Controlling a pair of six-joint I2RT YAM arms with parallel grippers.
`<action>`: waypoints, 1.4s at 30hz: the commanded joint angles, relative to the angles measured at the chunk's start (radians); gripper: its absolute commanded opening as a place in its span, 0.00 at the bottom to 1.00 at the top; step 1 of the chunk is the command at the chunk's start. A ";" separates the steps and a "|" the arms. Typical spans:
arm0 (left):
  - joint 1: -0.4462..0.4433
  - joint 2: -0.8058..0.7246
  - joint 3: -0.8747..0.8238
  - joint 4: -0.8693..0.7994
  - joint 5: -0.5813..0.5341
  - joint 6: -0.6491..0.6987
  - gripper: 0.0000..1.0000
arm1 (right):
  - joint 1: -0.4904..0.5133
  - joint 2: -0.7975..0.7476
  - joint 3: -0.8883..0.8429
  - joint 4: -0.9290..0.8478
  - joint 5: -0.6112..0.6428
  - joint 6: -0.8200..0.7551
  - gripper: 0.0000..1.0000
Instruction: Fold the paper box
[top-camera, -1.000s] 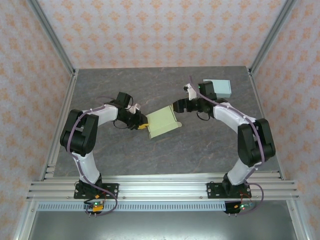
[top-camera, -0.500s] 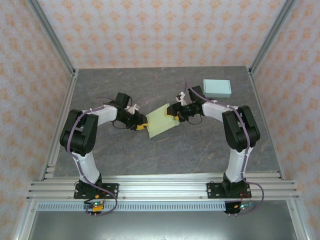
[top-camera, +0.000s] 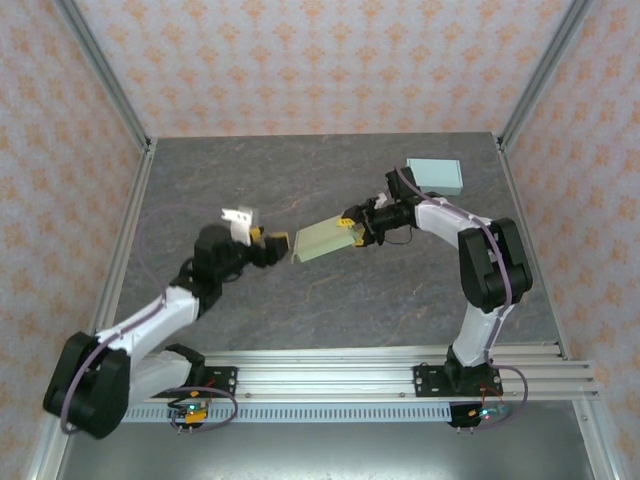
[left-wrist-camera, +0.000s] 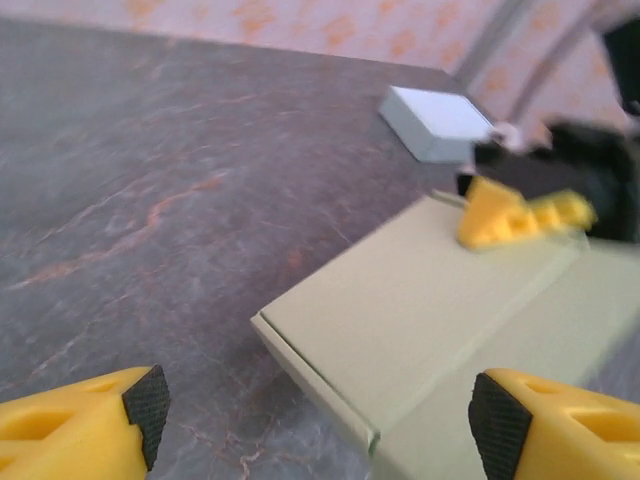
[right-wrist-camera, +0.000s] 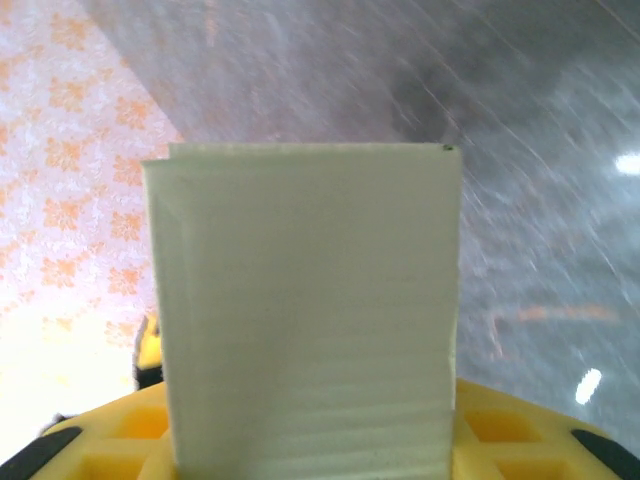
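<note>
Pale green flat paper box (top-camera: 322, 241) sits tilted between the two claws. Its far end is pinched in the right claw (top-camera: 351, 229), whose yellow fingers (right-wrist-camera: 505, 435) are clamped onto one panel. Its low end is just ahead of the left claw (top-camera: 275, 243), and I can't tell if that end touches the table. The left claw is spread wide and holds nothing; the box's near edge lies ahead of its fingertips (left-wrist-camera: 85, 430). Looks mid-fold: right steadies, left lines up on the free end. The next move calls for a square approach and a gentle close, since thin card could buckle or slip from the right's pinch. Dark grey marbled tabletop (top-camera: 250, 180) lies under both claws. A light blue-grey closed carton (top-camera: 435, 176) sits behind the right claw, well apart. Pink walls with orange floral print (top-camera: 300, 60) and silver aluminium frame posts (top-camera: 105, 75) stand beyond.
</note>
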 joint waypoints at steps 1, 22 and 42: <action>-0.081 -0.051 -0.091 0.215 -0.105 0.385 0.86 | -0.009 -0.018 0.018 -0.249 -0.087 0.051 0.38; -0.372 0.191 0.036 0.062 -0.105 0.704 0.81 | -0.032 0.056 0.009 -0.356 -0.075 0.105 0.37; -0.260 0.376 0.278 -0.156 0.032 0.639 0.39 | -0.106 -0.116 -0.037 -0.181 0.116 0.011 0.68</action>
